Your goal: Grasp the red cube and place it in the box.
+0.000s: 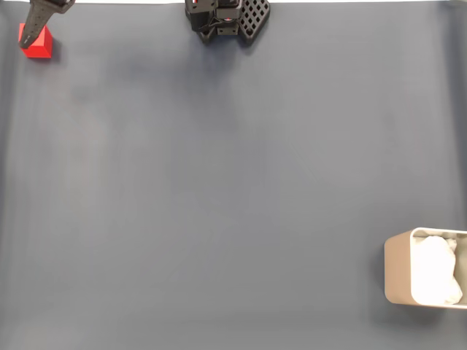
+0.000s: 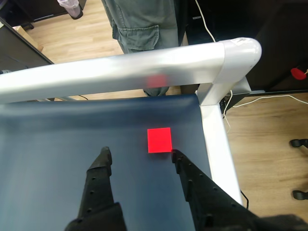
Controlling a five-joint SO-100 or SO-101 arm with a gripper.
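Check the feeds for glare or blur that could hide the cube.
Wrist view: the red cube is sharp; the shiny rail carries glare and a red reflection. Fixed view: lighting is even and soft; the cube sits at the frame's corner, partly covered by the end effector.

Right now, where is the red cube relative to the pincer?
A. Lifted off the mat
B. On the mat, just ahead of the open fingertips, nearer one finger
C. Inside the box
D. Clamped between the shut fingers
B. In the wrist view the red cube lies flat on the dark mat, just beyond the open pincer, close to one fingertip; the box stands far off in the fixed view.
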